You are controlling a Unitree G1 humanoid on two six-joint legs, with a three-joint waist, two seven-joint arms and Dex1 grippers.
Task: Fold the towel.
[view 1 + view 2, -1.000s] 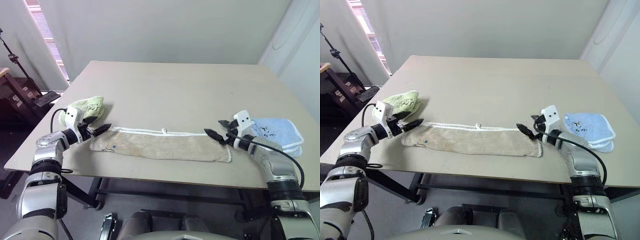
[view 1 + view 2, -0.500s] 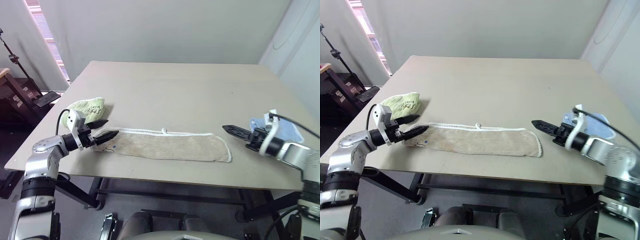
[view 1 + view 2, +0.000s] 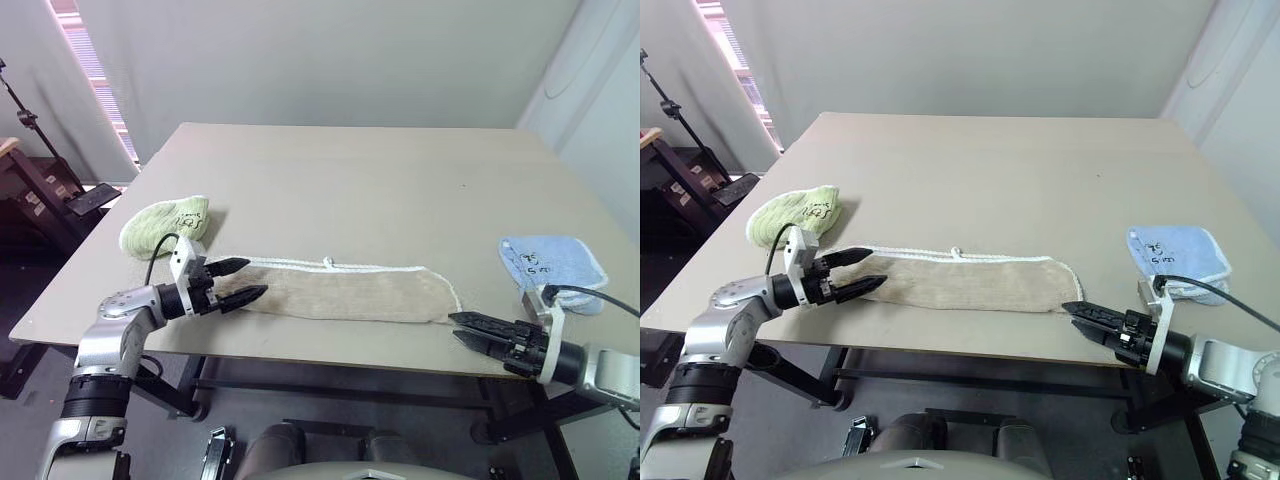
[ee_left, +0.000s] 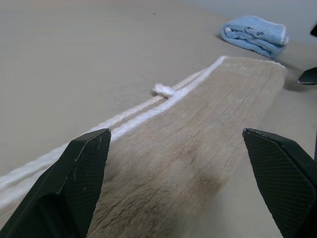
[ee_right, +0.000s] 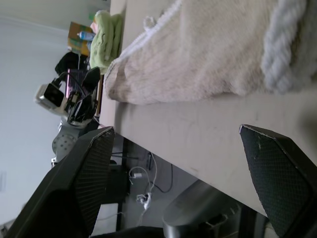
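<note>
Seeing left pincer (image 3: 243, 282) released, fingers spread, hovering over the left end of the towel (image 3: 350, 293), holding nothing. Right pincer (image 3: 470, 332) also released and empty, at the table's (image 3: 380, 180) near edge, just off the towel's right end, pointing toward it. I read the towel as a long narrow folded strip lying flat along the near edge, white corded edging (image 4: 148, 106) on the far side with a small loop (image 4: 161, 89) midway. Green cloth (image 3: 164, 222) sits beyond the left pincer, blue cloth (image 3: 553, 263) beyond the right one, both apart from the towel.
</note>
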